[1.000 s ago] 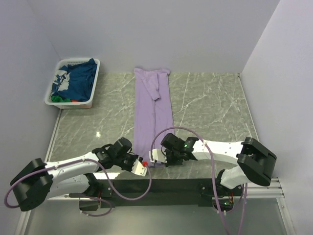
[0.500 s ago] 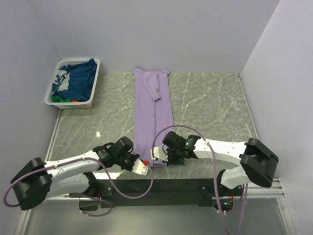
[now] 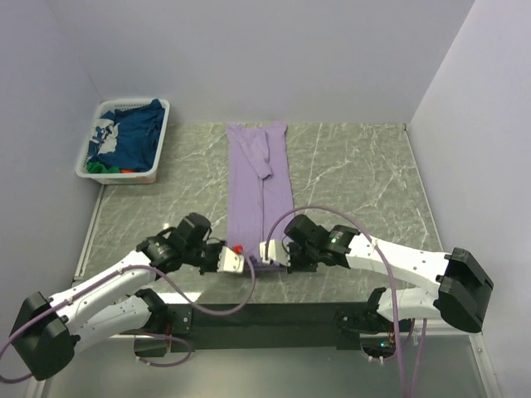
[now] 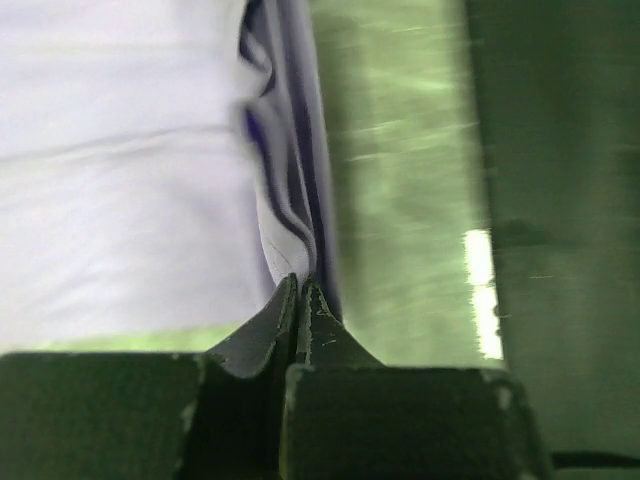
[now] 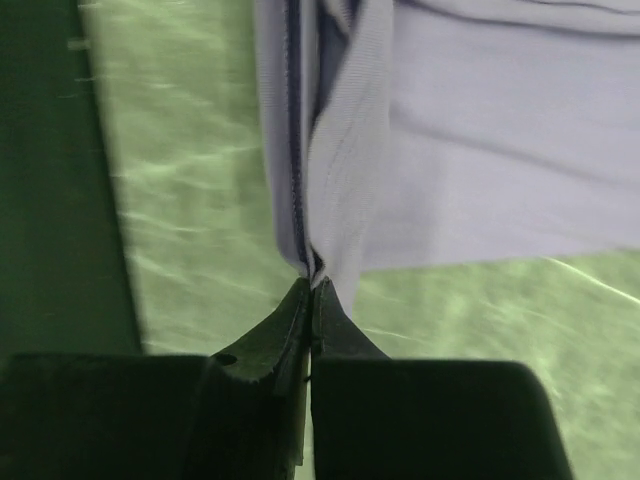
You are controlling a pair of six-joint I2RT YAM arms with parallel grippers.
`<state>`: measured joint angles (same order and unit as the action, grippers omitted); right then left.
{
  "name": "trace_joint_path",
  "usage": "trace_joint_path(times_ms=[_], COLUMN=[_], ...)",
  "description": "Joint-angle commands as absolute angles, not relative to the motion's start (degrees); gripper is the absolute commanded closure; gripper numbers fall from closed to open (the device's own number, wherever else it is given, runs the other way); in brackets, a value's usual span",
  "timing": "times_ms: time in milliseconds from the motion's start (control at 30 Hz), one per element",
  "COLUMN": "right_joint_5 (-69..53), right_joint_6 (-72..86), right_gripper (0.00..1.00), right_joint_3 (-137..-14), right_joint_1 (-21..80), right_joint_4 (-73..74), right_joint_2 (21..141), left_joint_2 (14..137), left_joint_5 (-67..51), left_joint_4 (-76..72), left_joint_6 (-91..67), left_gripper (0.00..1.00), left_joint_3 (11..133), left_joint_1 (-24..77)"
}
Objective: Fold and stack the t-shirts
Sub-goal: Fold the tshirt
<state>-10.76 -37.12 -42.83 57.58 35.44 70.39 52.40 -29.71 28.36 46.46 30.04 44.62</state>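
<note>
The lavender t-shirt (image 3: 260,182) lies folded into a long narrow strip down the middle of the table. My left gripper (image 3: 237,260) is shut on its near left corner, shown in the left wrist view (image 4: 280,240). My right gripper (image 3: 264,252) is shut on its near right corner, shown in the right wrist view (image 5: 335,200). Both corners are lifted a little off the table. The navy t-shirt with white print (image 3: 129,137), a green one (image 3: 98,167) and a red one (image 3: 126,171) lie in the basket.
A white slatted basket (image 3: 159,141) stands at the far left of the marble table (image 3: 357,178). Grey walls close in the back and both sides. The dark rail with the arm bases runs along the near edge (image 3: 265,315).
Both grippers have moved away from the near edge, lifting the near end of the lavender shirt; the strip now looks shorter at its near end.
</note>
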Motion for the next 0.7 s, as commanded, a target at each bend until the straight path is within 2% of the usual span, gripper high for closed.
trace_joint_path(times_ms=[0,467,667], right_joint_5=[-8.1,-9.2,-10.4], right_joint_6=[-42.2,-57.4,-60.2], right_gripper=[1.0,1.0,1.0], right_joint_3=[-46.8,-56.6,-63.6], right_joint_1=[53.6,39.9,35.7], right_joint_4=[34.2,25.3,23.7], right_joint_2=[69.3,83.8,91.1], left_joint_2=[54.1,73.5,83.3], left_joint_5=[-31.4,-34.4,-37.4], left_joint_4=[28.7,9.6,7.4], left_joint_6=[51.2,66.8,70.3], left_gripper=[0.99,0.99,0.99], left_joint_3=[34.4,40.7,48.0], left_joint_1=[39.1,25.1,21.0])
